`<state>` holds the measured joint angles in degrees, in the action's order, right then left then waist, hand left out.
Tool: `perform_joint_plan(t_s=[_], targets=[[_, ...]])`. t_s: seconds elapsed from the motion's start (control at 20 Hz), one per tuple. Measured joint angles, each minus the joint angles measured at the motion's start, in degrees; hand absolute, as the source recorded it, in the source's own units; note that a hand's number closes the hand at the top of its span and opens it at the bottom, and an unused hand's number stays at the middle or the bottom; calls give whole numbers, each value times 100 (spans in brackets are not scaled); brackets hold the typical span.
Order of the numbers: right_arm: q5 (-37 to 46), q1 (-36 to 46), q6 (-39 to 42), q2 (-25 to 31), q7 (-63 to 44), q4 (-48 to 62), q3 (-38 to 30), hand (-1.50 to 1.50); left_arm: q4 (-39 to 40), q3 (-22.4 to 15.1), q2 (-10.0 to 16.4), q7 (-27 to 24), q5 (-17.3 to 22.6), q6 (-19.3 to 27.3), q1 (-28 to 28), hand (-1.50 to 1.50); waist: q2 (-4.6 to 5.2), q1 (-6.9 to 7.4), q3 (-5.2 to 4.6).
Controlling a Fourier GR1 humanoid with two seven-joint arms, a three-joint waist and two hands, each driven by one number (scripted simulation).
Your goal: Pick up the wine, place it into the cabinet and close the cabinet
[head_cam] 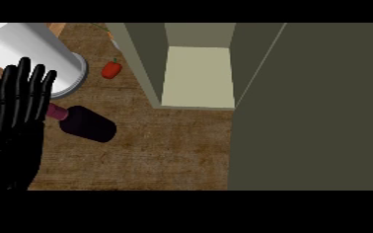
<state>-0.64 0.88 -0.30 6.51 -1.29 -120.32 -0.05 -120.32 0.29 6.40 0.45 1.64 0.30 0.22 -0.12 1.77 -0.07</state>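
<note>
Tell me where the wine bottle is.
In the head view the wine bottle stands upright at the left of the counter, its neck beside the left hand, with the red pepper beyond it and the open cabinet to its right.

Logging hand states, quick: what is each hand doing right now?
Left hand: open, fingers straight, holding nothing, next to the neck of the wine.
Right hand: not in view.

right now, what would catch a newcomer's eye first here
The open cabinet fills the middle and right, pale inside. At the left edge the black left robot hand shows open, fingers straight, beside the dark wine bottle standing on the counter.
</note>
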Motion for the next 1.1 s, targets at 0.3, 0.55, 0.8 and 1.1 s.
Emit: perform_joint_plan(t_s=[0.3, 0.55, 0.8, 1.1], targets=[[32, -640, 128, -95, 138, -541, 114, -150, 210, 254, 85, -66, 111, -114, -335, -150, 6, -167, 5], [-907, -977, 928, 29, -249, -878, 735, -150, 4, 355, -414, 545, 813, 304, -343, -150, -13, -163, 9], [-1640, -1097, 1184, 203, -749, -1304, 668, -150, -986, 202, -523, 1483, 935, 789, -190, -150, -10, -161, 10], [-1716, -1173, 1166, 191, -1076, -1574, 825, -150, -1857, 101, -345, 2730, 834, 1335, -296, -150, -10, -167, 10]])
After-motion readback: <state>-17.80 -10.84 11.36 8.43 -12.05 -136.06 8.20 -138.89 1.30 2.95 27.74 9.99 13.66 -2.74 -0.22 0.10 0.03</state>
